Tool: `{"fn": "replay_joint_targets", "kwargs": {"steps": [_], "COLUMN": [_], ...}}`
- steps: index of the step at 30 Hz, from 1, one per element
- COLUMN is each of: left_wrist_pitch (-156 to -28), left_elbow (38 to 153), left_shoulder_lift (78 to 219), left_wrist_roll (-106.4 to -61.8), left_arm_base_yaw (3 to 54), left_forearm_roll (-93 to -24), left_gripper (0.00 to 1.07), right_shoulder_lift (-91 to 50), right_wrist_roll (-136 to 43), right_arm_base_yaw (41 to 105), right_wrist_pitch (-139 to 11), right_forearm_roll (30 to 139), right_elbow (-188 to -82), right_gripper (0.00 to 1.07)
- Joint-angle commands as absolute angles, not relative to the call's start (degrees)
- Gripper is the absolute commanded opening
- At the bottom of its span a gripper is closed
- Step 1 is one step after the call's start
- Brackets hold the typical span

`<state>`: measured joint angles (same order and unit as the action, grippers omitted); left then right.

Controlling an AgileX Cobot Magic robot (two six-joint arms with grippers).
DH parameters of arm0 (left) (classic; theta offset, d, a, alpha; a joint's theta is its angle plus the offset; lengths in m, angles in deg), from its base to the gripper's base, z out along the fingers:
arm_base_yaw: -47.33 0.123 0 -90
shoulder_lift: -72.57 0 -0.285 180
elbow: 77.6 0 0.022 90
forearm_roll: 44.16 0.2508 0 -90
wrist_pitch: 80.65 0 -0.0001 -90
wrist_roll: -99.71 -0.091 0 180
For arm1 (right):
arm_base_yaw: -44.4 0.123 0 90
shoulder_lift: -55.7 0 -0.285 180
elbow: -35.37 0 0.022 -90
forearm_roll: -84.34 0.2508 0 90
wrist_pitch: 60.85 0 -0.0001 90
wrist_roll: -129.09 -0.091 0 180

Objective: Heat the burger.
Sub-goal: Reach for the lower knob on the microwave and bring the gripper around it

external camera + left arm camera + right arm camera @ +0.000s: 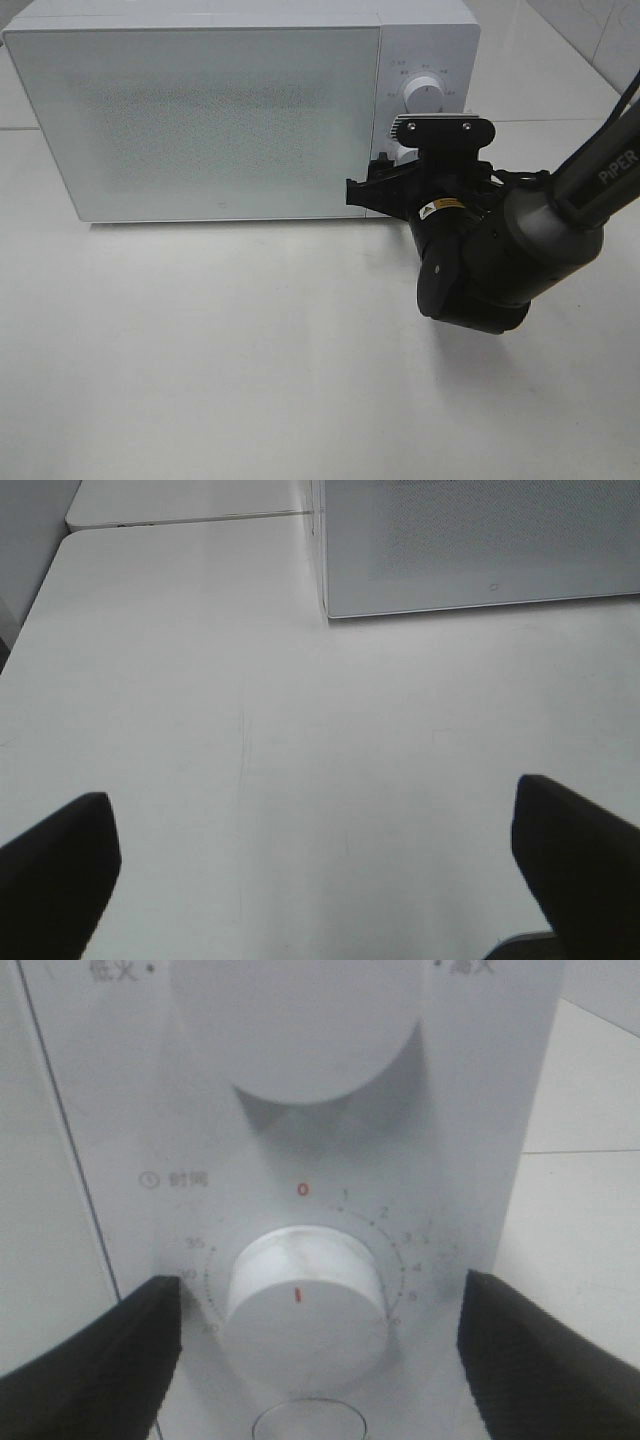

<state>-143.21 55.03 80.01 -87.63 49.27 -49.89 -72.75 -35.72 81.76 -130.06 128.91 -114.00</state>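
The burger is out of view. The white microwave (200, 120) stands at the back of the table with its door closed. My right gripper (395, 170) is up against its control panel, below the upper knob (425, 90). In the right wrist view the gripper (320, 1340) is open, its fingers (100, 1360) standing either side of the timer knob (305, 1305) without touching it. The knob's red mark points up at the 0. My left gripper (315, 870) is open and empty above the bare table (200, 680).
A corner of the microwave (480, 540) shows ahead of the left gripper. A seam between two table tops (190, 520) runs behind it. The right arm (520, 240) reaches in from the right edge over the white table (250, 350).
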Motion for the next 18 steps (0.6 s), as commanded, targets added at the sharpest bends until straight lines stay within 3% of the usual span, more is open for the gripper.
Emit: {"fn": "replay_joint_targets", "kwargs": {"steps": [1,18], "left_wrist_pitch": [-142.24,-142.24], "left_elbow": [54.92,54.92], "left_shoulder_lift": [79.1,79.1], "left_wrist_roll": [-87.63,-87.63], "left_arm_base_yaw": [49.27,49.27], "left_forearm_roll": [-50.29,-50.29], "left_gripper": [1.0,1.0], "right_shoulder_lift": [-72.58,-72.58], "right_wrist_roll": [-34.75,-32.57], "right_arm_base_yaw": [81.93,82.62], "right_wrist_pitch": [-140.89,-141.06], "right_forearm_roll": [128.46,127.14], "right_elbow": [-114.63,-114.63], "right_gripper": [0.75,0.75]}}
